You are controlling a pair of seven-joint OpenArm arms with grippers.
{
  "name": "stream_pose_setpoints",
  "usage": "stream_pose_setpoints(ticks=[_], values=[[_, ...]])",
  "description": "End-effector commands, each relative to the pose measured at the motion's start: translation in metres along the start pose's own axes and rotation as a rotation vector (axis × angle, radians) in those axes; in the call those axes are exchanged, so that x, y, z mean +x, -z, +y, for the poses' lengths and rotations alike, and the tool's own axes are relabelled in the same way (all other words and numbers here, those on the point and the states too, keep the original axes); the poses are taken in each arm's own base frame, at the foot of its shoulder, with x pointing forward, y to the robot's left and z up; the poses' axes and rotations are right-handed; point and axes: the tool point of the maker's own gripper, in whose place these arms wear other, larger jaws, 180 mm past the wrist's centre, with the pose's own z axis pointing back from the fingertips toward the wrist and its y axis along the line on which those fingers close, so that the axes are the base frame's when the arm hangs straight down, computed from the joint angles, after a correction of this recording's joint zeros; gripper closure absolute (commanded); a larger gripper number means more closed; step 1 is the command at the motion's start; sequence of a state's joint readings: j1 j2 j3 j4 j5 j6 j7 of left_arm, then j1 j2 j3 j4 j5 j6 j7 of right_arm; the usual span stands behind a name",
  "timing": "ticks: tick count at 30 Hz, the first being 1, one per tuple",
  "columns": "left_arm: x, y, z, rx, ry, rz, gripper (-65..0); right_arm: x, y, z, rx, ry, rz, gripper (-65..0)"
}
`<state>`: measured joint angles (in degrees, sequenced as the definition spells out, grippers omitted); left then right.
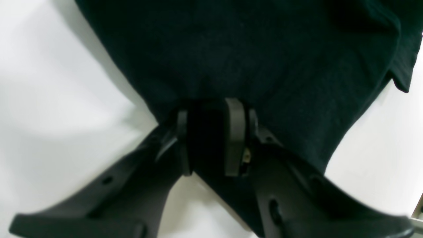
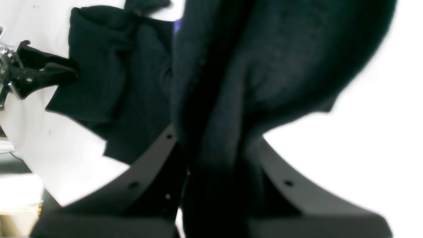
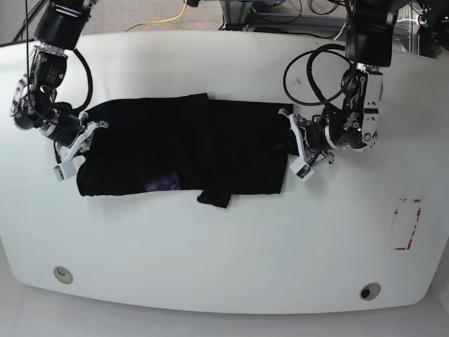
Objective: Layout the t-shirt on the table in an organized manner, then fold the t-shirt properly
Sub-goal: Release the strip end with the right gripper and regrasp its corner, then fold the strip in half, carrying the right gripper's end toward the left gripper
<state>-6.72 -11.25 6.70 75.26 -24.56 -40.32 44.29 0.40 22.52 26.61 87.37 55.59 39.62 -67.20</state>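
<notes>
**Both grippers clamped on opposite ends of the shirt**

The t-shirt [image 3: 182, 151] is stretched sideways across the middle of the table [image 3: 231, 260], both ends held up off it, a long black band running between the two arms. A small purple-blue patch of print [image 3: 163, 184] shows near its front edge, toward the base view's left. A short flap of cloth [image 3: 213, 199] sticks out from the front edge near the middle. The upper edge has a fold line where one layer overlaps another, roughly at centre.

The right gripper [image 3: 83, 144], at the base view's left, sits at the shirt's end there. Its wrist view shows the jaws closed with a thick bunch of black cloth [image 2: 211, 99] pinched between them, rising up from the fingers. In that same view the left gripper [image 2: 66, 74] shows far off, biting the opposite end.

The left gripper [image 3: 295, 144], at the base view's right, is at the shirt's other end. Its wrist view shows the two pads [image 1: 235, 135] drawn close, with a fold of fabric [image 1: 231, 59] caught between them and spreading out away from the camera over the white top.

A red-outlined rectangle [image 3: 407, 224] is marked well apart from the shirt, near the table's edge at the base view's right. Two round metal fittings [image 3: 63, 274] sit near the front edge, one on each side. A yellow cable [image 3: 168, 21] runs behind the table.
</notes>
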Motion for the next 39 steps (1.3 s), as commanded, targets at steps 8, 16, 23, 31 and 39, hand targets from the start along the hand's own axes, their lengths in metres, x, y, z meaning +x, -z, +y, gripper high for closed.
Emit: stream_pose_setpoints(ticks=[8,16,23,31,39], values=[[-0.012,0.014,-0.021,-0.034,0.031,0.100,-12.5,0.030,-0.007,0.044,0.032,-0.146,-0.063,0.0],[-0.016,0.024,-0.043,-0.089,0.081,0.134,-12.5,0.032,0.011,0.067,0.098,-0.127,-0.088,0.0],[-0.009,0.033,-0.059,-0.122,0.084,0.122,-12.5,0.031,0.029,0.091,0.162,-0.115,-0.097,0.0],[-0.009,0.034,-0.061,-0.127,0.084,0.120,-12.5,0.036,0.044,0.113,0.222,-0.106,-0.116,0.0],[-0.008,0.034,-0.062,-0.130,0.084,0.119,-12.5,0.032,0.062,0.120,0.188,-0.157,-0.056,-0.2]])
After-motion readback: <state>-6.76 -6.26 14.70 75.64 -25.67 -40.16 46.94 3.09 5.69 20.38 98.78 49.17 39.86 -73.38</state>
